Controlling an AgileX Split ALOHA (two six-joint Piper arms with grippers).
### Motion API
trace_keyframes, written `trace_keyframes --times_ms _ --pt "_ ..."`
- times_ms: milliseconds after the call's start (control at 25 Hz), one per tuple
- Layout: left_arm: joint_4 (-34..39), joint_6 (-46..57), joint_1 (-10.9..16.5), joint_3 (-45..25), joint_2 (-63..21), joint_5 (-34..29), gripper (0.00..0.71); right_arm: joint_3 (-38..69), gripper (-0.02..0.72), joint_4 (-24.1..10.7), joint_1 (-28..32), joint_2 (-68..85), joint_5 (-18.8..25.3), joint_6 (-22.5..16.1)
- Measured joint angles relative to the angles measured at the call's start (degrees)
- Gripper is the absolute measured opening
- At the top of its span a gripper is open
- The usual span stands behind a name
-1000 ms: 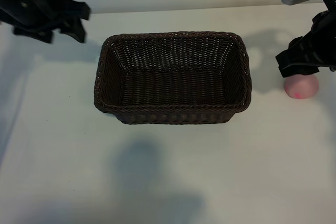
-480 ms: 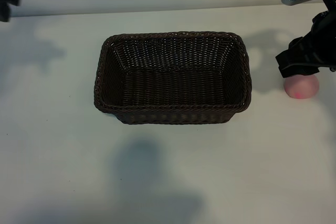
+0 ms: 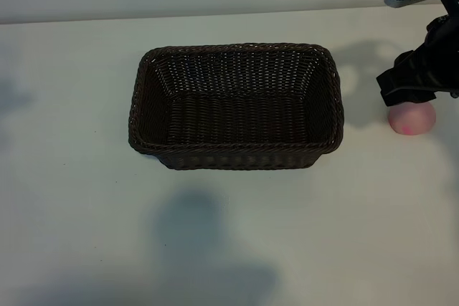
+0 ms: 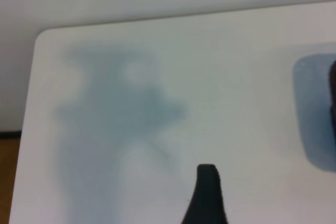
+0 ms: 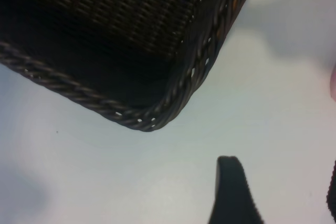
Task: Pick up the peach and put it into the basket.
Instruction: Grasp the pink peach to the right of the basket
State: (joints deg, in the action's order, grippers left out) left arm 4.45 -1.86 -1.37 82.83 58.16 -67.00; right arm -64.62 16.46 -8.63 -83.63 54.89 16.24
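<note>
The basket (image 3: 235, 105) sits in the middle of the white table (image 3: 229, 249), its woven inside holding nothing. The peach (image 3: 412, 117) rests on the table well to the right of the basket, outside it, with its pink-red blotch facing the exterior camera. The right gripper (image 3: 416, 85) hangs just over the peach's far side, covering its top edge; whether its fingers touch the fruit cannot be told, but in the right wrist view one dark finger (image 5: 231, 192) stands well apart from the other at the frame's edge, so the pincer stands apart, with the basket's rounded corner beyond. The left gripper is out of the exterior view; its wrist camera shows one fingertip (image 4: 208, 195) above bare table.
</note>
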Motion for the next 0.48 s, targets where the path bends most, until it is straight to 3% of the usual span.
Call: trace_keyframes --times_ms 480 --pt "-2.3 1.9 0.1 -23.0 -26.7 0.0 0.598 0.0 0.446 0.0 0.0 0.0 0.1 0.0"
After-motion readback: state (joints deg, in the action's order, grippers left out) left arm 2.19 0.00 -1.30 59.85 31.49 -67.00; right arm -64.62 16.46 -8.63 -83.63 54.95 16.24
